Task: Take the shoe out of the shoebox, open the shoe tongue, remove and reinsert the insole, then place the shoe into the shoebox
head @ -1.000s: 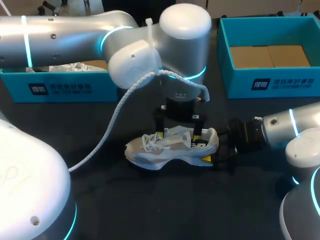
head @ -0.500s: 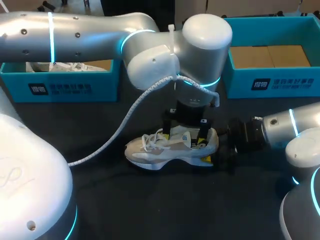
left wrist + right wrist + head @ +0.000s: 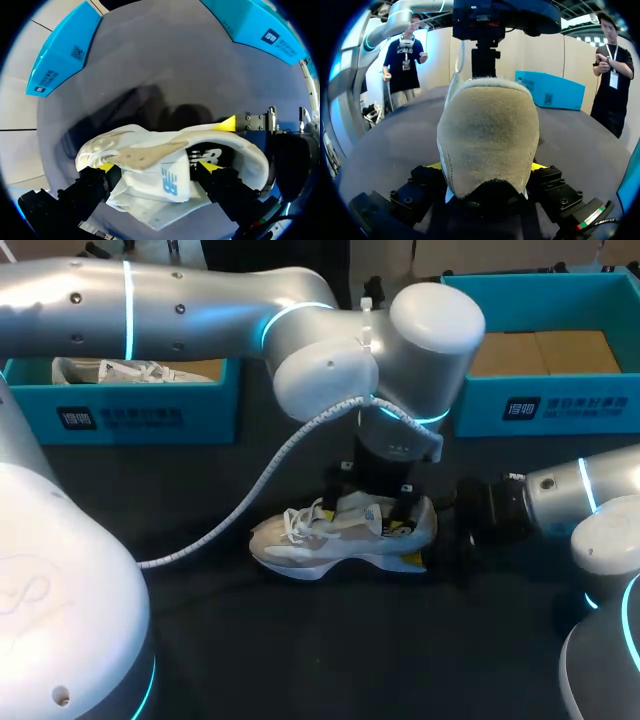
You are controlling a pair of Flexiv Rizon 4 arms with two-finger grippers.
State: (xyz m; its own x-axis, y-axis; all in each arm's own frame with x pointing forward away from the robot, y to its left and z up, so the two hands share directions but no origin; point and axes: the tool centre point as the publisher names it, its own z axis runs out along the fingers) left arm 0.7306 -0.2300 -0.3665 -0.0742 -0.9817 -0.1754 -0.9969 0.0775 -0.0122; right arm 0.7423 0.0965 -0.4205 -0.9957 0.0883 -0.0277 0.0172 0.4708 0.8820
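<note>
Dark and matte, the bench [image 3: 250,640] carries the shoe [image 3: 330,540] near its middle, laid on its sole with the toe toward the left edge.

The heel is pinched from both sides by the right gripper [image 3: 487,167], evidently so that the shoe is kept from sliding while its top is worked. This hold is plain only in the right wrist view, where a yellow tip sits against each flank of the heel. From above, little more than one tip is seen.

Just beyond, the left gripper [image 3: 156,166] is lowered from above into the shoe's opening. Its fingers are set wide apart, with the shoe tongue [image 3: 160,182] loose between them. The tongue appears to be about to be grasped. The head view shows little of these tips.

Along the far edge, one shoebox [image 3: 120,415] stands at the left corner with a second shoe [image 3: 120,370] inside. The other shoebox [image 3: 540,405], at the right corner, shows only its cardboard floor.
</note>
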